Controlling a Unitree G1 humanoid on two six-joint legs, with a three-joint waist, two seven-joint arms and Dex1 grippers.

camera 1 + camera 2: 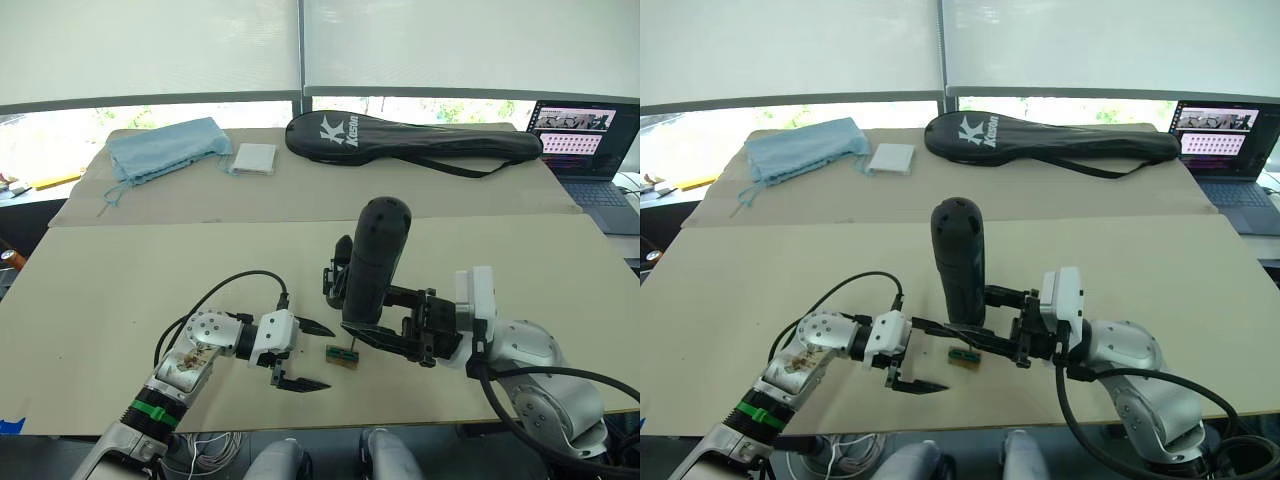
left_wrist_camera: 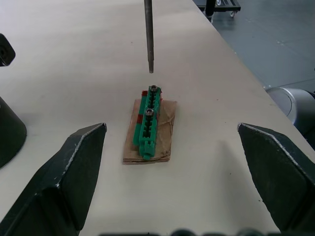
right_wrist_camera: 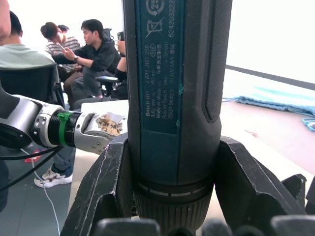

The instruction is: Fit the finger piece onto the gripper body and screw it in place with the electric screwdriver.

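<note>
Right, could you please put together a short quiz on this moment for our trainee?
1. True or false: the right claw is shut on the electric screwdriver.
2. The screwdriver's bit is: A lying flat; B poised just over the green block; C pointing upward.
3. Fill in: the left claw has its fingers ____.
Key: 1 true; 2 B; 3 open.
</note>
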